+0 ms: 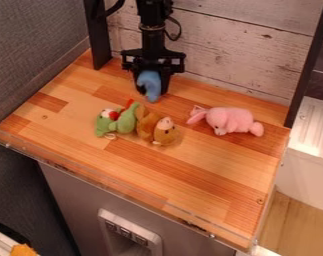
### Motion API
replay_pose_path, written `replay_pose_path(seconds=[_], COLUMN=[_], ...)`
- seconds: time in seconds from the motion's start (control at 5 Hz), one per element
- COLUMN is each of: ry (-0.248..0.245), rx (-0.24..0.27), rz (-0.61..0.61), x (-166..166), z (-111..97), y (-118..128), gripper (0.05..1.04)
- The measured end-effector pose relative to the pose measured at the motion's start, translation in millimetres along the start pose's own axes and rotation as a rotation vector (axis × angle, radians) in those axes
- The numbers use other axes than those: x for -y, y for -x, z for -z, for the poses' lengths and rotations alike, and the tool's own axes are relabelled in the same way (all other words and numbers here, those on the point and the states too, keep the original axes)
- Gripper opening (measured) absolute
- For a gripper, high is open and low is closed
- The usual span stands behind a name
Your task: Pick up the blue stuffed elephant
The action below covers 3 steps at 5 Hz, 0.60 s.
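Brown plush (147, 126) lies against green plush (125, 122); your gripper (151, 90), fingers slightly parted, clamps blue plush (149, 81) between them, apparently to retain it.

Lighting: bright, fairly even across wooden tabletop (210, 167); soft shadow beneath pink toy (236, 120); grey panel (33, 45) darker (gloomy, from where I stand).

Arm (153, 42) all black, matte, slim middle section, chunkier joint above. Thin black cable (180, 31) loops out at the side. Gripper (152, 90) also black: wide crossbar, blocky ends, two dark fingers. Small pale glints on the arm.
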<state>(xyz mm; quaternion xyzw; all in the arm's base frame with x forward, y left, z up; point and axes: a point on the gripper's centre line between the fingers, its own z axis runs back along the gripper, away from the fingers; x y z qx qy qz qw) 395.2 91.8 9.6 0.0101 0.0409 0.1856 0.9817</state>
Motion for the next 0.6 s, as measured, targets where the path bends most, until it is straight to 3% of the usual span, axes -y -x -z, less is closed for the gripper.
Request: replay_pose_path(seconds=[0.2,0.6], ry=[-0.007,-0.013], rx=[-0.005,-0.013], rz=[-0.012,-0.09], x=[-0.9,-1.4], z=[-0.6,-1.1], y=[-0.6,-1.7], gripper=[0.462,0.46])
